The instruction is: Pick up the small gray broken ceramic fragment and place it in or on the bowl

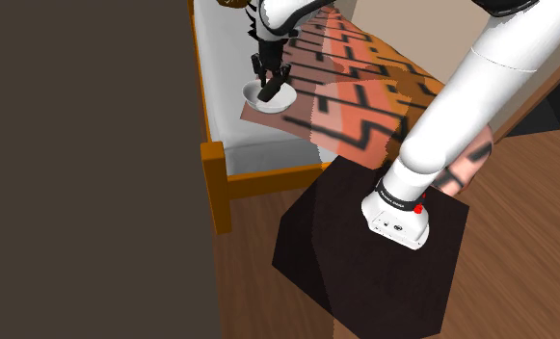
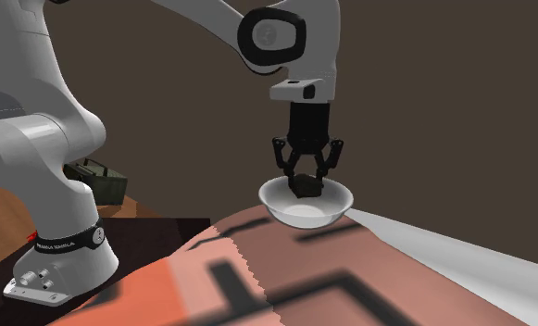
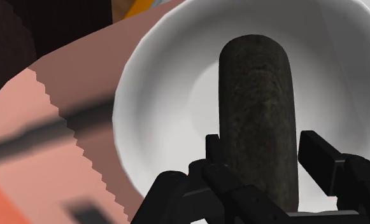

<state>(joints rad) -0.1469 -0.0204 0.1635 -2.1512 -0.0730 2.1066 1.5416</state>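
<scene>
Your gripper [image 2: 305, 178] is clamped on the dark gray ceramic fragment [image 3: 256, 108], fingers on both sides of it. Frag hangs sideways inside the white bowl [image 2: 332, 209], just below rim level, above the bowl's bottom. Bowl sits on the orange/pink patterned blanket [image 1: 355, 96] near its edge, on the wood-framed bed [image 1: 268, 178]. Arm reaches over from the dark stand [image 1: 364, 260].

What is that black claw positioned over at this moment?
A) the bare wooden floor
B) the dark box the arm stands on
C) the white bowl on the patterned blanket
C: the claw is poised right over the white bowl, its tips dipping to the rim with the dark gray fragment clasped between them.
</scene>
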